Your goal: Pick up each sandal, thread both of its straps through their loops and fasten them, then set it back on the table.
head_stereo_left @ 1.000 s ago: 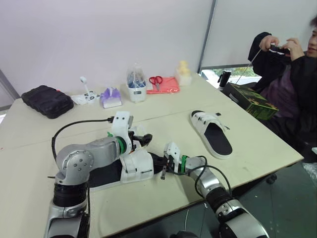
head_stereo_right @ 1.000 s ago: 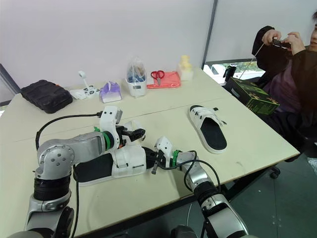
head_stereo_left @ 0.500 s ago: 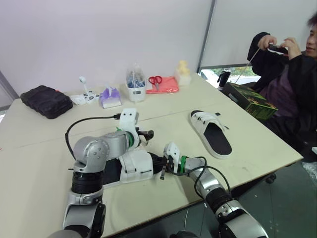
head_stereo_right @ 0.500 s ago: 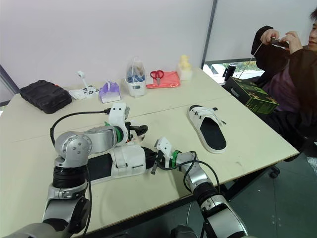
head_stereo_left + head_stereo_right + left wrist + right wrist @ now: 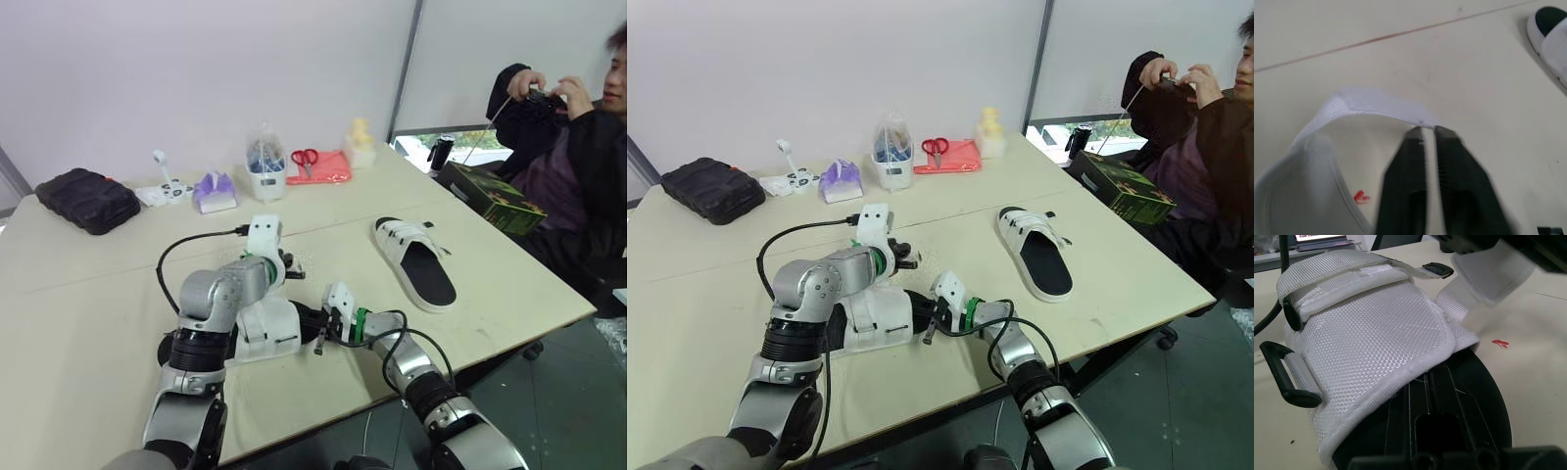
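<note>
Presently, from the head camera, the left hand is raised just above the white upper of the near sandal, which lies on the tabletop directly beneath it. The right hand meets the sandal's black end from the opposite side, probably to steady the shoe so a strap can be pulled without it sliding; whether this hand is clamped on it I cannot tell. The second sandal lies flat well beyond the right hand, out toward a seated person, and looks to be awaiting its turn. Far ahead of both hands stand the containers: a white tub with a clear bag of blue items too small to name, a black case that is closed, and a green box beside the person, also closed, so their contents are hidden. From the left wrist, the fingers are all but closed, about to pinch the tip of a white strap that arches up from the sandal to the fingertips. It is to be gripped, I judge, so it can be led toward its loop. From the right wrist, the woven upper sits right in front of the hand. A black loop stands empty at one side of it, so that strap is not yet threaded, and a second buckle shows at the far edge.
</note>
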Tool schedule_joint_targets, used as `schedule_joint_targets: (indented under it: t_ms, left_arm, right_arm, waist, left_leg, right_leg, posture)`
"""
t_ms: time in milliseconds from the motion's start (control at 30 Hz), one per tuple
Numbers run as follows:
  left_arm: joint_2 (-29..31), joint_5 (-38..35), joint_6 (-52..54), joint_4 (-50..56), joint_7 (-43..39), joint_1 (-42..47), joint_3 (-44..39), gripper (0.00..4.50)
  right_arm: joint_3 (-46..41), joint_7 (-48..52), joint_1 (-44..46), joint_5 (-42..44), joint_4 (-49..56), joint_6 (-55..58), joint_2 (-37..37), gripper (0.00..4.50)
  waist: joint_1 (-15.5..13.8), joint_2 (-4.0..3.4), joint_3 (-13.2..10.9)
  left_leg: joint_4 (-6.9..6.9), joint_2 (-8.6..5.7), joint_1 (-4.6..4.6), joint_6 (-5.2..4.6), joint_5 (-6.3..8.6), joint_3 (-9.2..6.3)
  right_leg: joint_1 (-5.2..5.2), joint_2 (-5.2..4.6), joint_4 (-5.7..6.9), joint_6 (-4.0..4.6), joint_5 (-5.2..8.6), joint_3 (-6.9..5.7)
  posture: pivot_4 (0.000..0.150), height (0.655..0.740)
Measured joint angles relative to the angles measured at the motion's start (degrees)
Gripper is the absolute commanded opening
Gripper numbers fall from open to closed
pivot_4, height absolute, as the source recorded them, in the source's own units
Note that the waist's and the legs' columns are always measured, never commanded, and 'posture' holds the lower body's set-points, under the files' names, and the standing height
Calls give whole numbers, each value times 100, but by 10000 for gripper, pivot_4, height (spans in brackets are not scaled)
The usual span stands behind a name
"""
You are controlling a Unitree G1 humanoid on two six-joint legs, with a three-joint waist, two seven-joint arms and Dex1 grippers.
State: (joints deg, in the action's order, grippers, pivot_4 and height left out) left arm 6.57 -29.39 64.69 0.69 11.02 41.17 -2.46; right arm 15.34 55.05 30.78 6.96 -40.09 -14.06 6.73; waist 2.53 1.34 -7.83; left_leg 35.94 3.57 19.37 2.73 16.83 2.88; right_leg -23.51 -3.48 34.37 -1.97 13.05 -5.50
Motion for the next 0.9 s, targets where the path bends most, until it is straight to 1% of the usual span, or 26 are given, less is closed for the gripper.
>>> schedule_joint_targets:
  t_ms: [100,233,367,433,500,567,633,700,733,833,900]
  left_arm:
    - [-10,-17,-30,64,-314,-9,-75,378]
    - [-40,-405,25,605,-767,-102,-410,378]
    - [38,-1196,546,1191,-1093,-346,-1235,378]
    - [90,-1578,840,1319,-1157,-336,-1612,378]
    - [152,-2042,1261,1305,-1144,-245,-2155,378]
    - [391,-2317,1599,1300,-1061,-193,-2617,5640]
    - [593,-2360,1781,1324,-929,-196,-2852,13256]
    - [632,-2357,1890,1437,-783,-196,-2917,23153]
    - [610,-2354,1952,1531,-687,-196,-2914,28988]
    - [439,-2312,2096,1711,-440,-170,-2861,43558]
    - [-45,-2051,2375,1830,52,155,-2877,44420]
  right_arm:
    - [0,-3,0,0,1,-4,0,0]
    - [1,-7,-4,0,3,-10,-6,0]
    - [4,-11,-9,0,3,-22,-15,0]
    - [2,-11,-8,0,3,-27,-14,0]
    - [3,-15,-8,0,3,-28,-17,0]
    - [5,-14,-9,0,3,-30,-20,0]
    - [4,-14,-11,0,3,-37,-17,0]
    - [2,-15,-14,0,2,-38,-14,0]
    - [2,-18,-14,0,2,-38,-14,0]
    - [1,-18,-18,0,2,-40,-14,0]
    - [-7,-22,-26,0,1,-50,-6,0]
  waist:
    - [1,-1,-1]
    - [3,-5,-3]
    - [3,-16,-9]
    - [3,-16,-9]
    - [9,-17,-11]
    - [11,-18,-11]
    - [6,-18,-12]
    - [2,-17,-15]
    - [5,-15,-16]
    - [5,-13,-16]
    - [-10,-4,-18]
  left_leg:
    - [1,2,0,0,0,0]
    - [-1,6,1,1,1,-4]
    - [-7,1,-1,3,3,-13]
    - [-3,0,0,3,3,-19]
    - [-2,0,0,3,2,-19]
    - [-3,-2,-2,2,2,-22]
    - [-3,-1,-2,3,2,-27]
    - [-2,3,-1,4,3,-29]
    - [-2,4,-1,4,3,-28]
    - [-2,4,-1,5,3,-28]
    - [0,3,-1,5,3,-36]
  right_leg:
    - [-3,0,-2,8,5,-2]
    - [-5,0,-4,9,5,-2]
    - [-4,3,-6,9,5,-4]
    - [-5,5,-9,9,5,-6]
    - [-5,5,-12,9,5,-11]
    - [-5,6,-12,9,5,-12]
    - [-4,8,-12,8,5,-12]
    - [-2,6,-12,8,5,-8]
    - [-1,4,-12,8,5,-7]
    - [0,1,-11,5,2,-6]
    - [4,3,-12,1,-1,-7]
  posture:
    - [1500,7400]
    - [1500,7400]
    - [1500,7400]
    - [1500,7400]
    - [1500,7400]
    - [1500,7400]
    - [1500,7400]
    - [1500,7400]
    - [1500,7400]
    - [1500,7400]
    - [1500,7400]
